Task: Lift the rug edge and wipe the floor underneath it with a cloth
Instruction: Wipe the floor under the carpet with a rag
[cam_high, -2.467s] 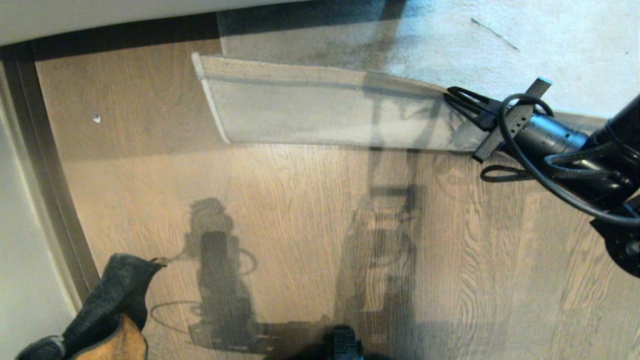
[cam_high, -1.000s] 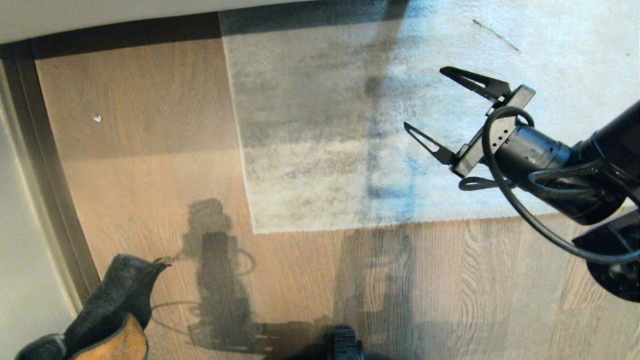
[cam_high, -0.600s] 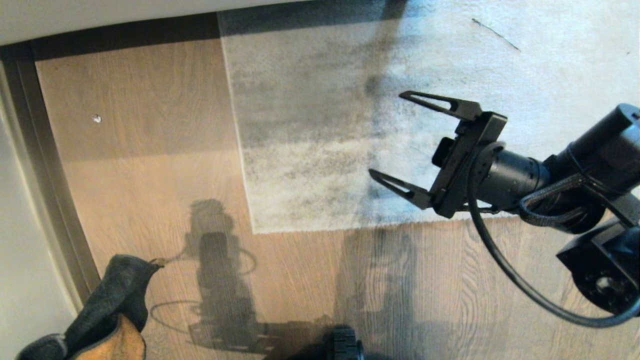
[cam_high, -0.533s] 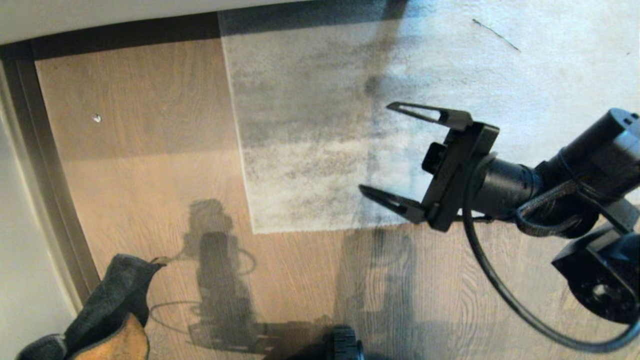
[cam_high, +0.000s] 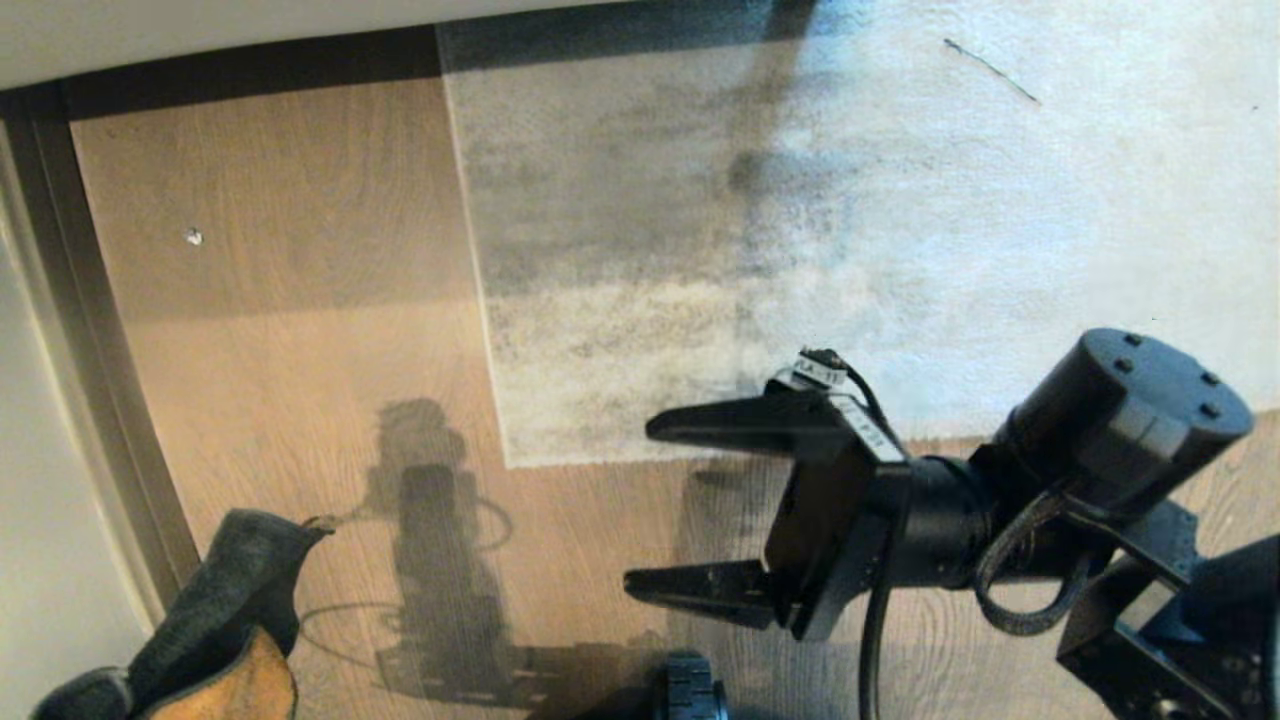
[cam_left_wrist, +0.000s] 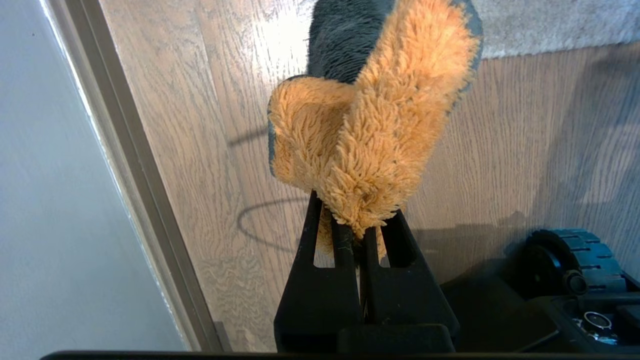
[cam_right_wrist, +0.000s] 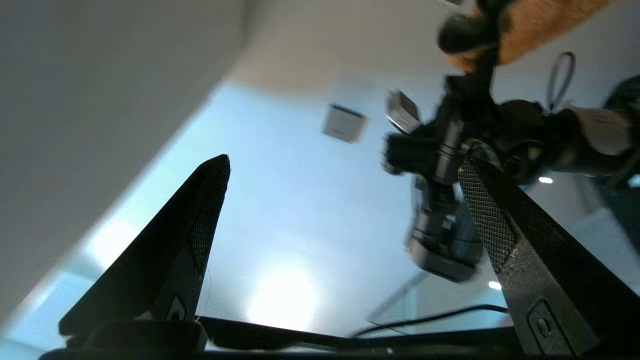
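**Rug flat, cloth clamped at the left**

At the lower right of the head view, the right claw (cam_high: 640, 510) hangs above the floor (cam_high: 300, 330) just beside the rug edge (cam_high: 600, 462), its two black fingers spread wide apart with nothing between them. White labels on the wrist carry print, but only fragments show and they cannot be read with confidence. The light grey rug lies flat on the wood planks, its square corner (cam_high: 508, 464) down, darker mottling across its nearer part.

At the lower left, the cloth (cam_high: 215, 620) sticks up, dark grey outside and mustard-tan inside. The left wrist view shows the left claw (cam_left_wrist: 361, 235) closed tight on the tan, shaggy face of the cloth (cam_left_wrist: 370, 125), holding it above the floor near a grey baseboard strip (cam_left_wrist: 135, 165). A black ribbed wheel (cam_left_wrist: 570, 260) of the base sits close by.
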